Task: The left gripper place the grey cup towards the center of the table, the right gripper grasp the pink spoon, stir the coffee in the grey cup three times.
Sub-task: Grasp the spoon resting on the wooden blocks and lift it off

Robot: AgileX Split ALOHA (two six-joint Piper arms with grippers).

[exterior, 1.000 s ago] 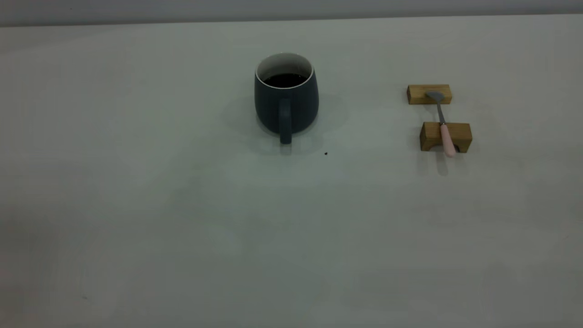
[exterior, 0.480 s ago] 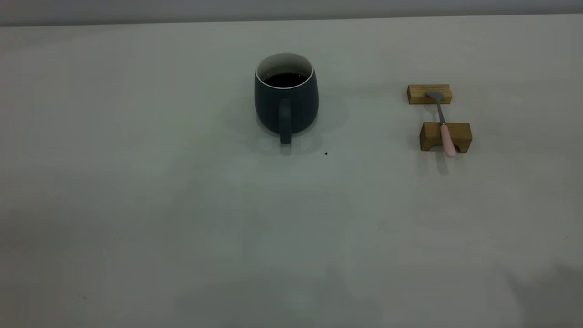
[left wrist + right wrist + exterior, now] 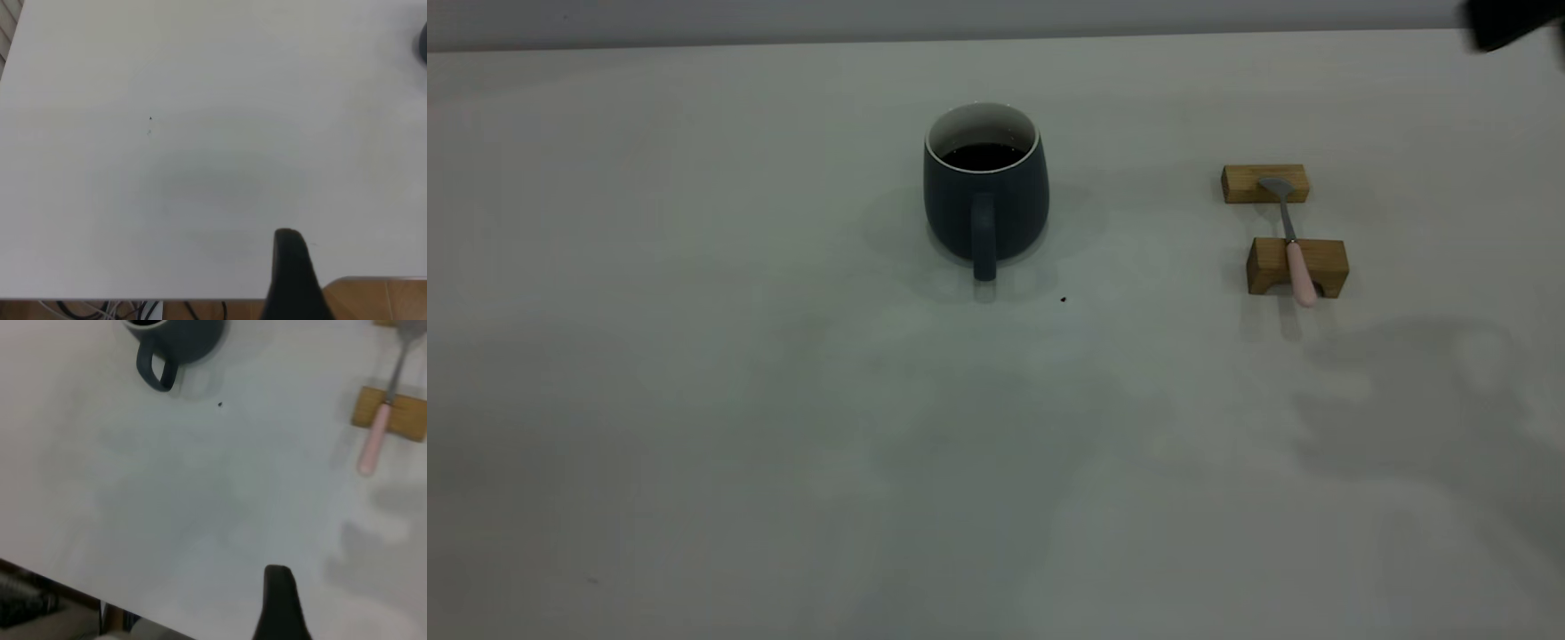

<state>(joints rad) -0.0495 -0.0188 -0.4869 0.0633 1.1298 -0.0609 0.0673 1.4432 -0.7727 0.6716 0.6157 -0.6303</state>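
Observation:
The grey cup [image 3: 985, 200] stands upright at the middle back of the table [image 3: 694, 400], its handle facing the front and dark coffee [image 3: 983, 156] inside. The pink spoon [image 3: 1294, 253] lies across two wooden blocks to its right, pink handle toward the front. A black part of the right arm [image 3: 1507, 22] shows in the top right corner, high above the spoon. The right gripper [image 3: 333, 607] shows one finger [image 3: 279, 600] over bare table, short of the spoon [image 3: 377, 433] and cup [image 3: 180, 340]. The left gripper [image 3: 347, 287] hangs by the table's edge, one finger [image 3: 288, 267] alone in view.
Two tan wooden blocks [image 3: 1265, 183] [image 3: 1325, 265] carry the spoon. A tiny dark speck [image 3: 1063, 300] lies just right of the cup's handle. A broad arm shadow [image 3: 1405, 400] covers the table in front of the blocks.
A black part of the right arm has come into the top right corner, and its shadow has spread over the table toward the spoon. Cup and spoon have not moved.

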